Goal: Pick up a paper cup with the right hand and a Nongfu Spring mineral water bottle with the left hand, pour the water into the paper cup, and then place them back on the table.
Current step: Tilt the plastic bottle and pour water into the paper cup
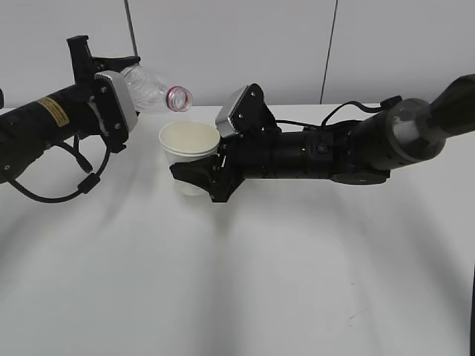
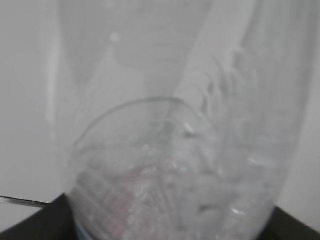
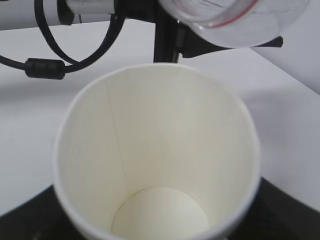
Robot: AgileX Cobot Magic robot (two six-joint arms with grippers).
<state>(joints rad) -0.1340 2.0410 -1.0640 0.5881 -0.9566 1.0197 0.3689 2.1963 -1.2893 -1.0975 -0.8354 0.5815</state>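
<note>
The left hand (image 1: 111, 89), a black arm with a yellow label, has its jaws closed around the tall clear ribbed plastic Nongfu Spring bottle (image 1: 152, 89), tipped nearly level with its red-ringed open mouth just above the far rim of the small white tapered paper cup (image 1: 189, 148). The right hand (image 1: 204, 174), a thick black arm, has its jaws clamped round the cup's lower wall, holding it upright above the plain white worktop (image 1: 245, 274).

In the right wrist view the cup (image 3: 157, 150) looks dry inside and the bottle mouth (image 3: 227, 20) sits over its rim edge, not its middle. The likely risk is water arcing past or striking the rim and spilling onto the worktop or the right hand, should the tilt steepen quickly. Squeezing the thin cup could also buckle it.

Open worktop lies all around in front, giving ample room for setting both down; the two arms sit close together, near touching.
</note>
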